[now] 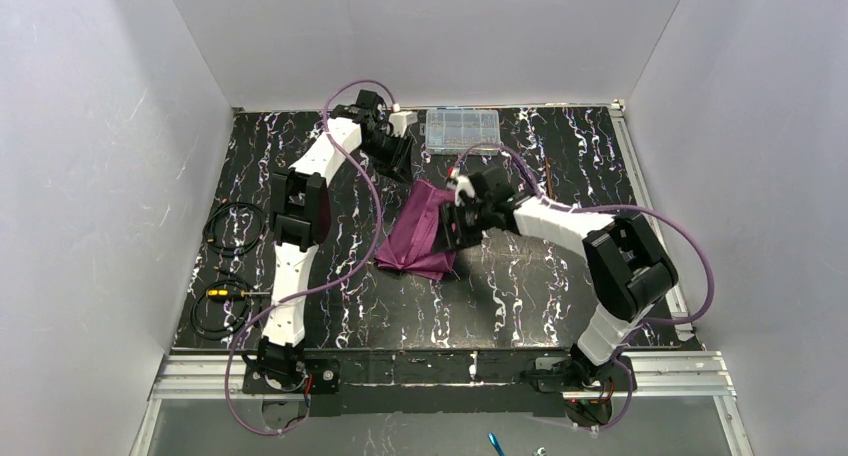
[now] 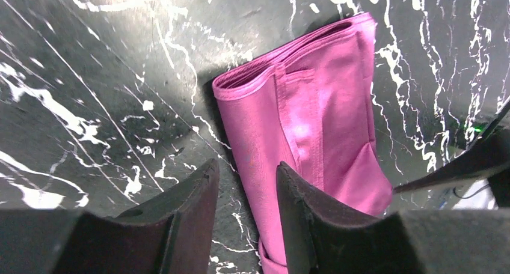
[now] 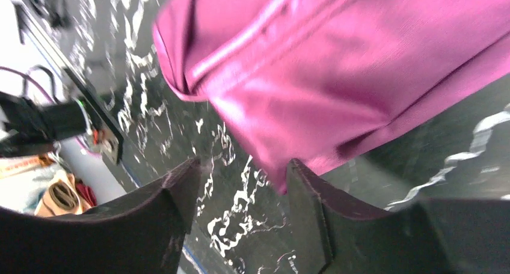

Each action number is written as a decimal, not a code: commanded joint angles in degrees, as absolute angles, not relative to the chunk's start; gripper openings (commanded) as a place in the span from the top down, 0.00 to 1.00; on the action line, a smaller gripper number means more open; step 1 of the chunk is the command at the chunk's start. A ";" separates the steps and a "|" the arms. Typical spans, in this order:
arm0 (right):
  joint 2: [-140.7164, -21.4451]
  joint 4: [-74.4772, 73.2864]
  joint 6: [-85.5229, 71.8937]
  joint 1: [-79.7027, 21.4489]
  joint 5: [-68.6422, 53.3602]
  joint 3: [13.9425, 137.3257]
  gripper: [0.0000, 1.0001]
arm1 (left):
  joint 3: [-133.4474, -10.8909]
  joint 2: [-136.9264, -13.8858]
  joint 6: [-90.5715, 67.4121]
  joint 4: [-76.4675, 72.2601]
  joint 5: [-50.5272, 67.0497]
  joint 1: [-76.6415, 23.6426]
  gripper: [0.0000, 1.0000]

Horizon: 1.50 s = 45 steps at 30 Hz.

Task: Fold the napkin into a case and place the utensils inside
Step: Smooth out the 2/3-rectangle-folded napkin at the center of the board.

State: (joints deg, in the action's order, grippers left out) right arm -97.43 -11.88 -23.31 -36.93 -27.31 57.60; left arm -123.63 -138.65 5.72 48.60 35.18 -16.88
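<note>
Napkin place: the napkin [image 1: 418, 234] is lying flat in the middle of the table [image 1: 520, 296], folded into a narrow band, between my two grippers.
Napkin long axis: it is running from the far side, slightly right, down to the near side, slightly left.
Napkin layers: from my left wrist the napkin [image 2: 313, 124] is showing stacked hems at the end away from my fingers, with a flap lying on top.
Left gripper: my left gripper [image 1: 400, 159] is hovering just beyond the far short end of the band. My left gripper [image 2: 246, 193] is standing partly open, with the table and the cloth's edge showing in the gap, and it is clamping nothing.
Right gripper: my right gripper [image 1: 453, 224] is sitting at the right long edge, about mid-length. My right gripper [image 3: 243, 187] is standing apart, with bare table in the gap. A corner of the napkin [image 3: 337, 76] is lying just at the inner side of one finger [image 3: 313, 208], but that view is blurred, so I cannot tell whether they are touching.
Nearer arm: my right is the closer one, side-on to the band, and my left is lined up with its length.
Step, as I am judging it: the fold is looking nearly made, and neither hand is gripping cloth.
</note>
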 commanded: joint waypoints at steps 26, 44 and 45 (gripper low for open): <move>-115.02 -13.36 -21.14 -19.97 -17.42 90.14 0.27 | -78.74 -95.91 35.80 42.89 29.02 -28.34 0.29; -111.51 -7.79 -21.71 -22.32 -23.05 77.86 0.67 | -78.11 -104.21 21.38 32.55 12.10 -38.11 0.44; -111.84 -7.58 -21.80 -22.32 -23.13 77.87 0.67 | -77.79 -104.19 21.61 32.60 12.05 -38.22 0.44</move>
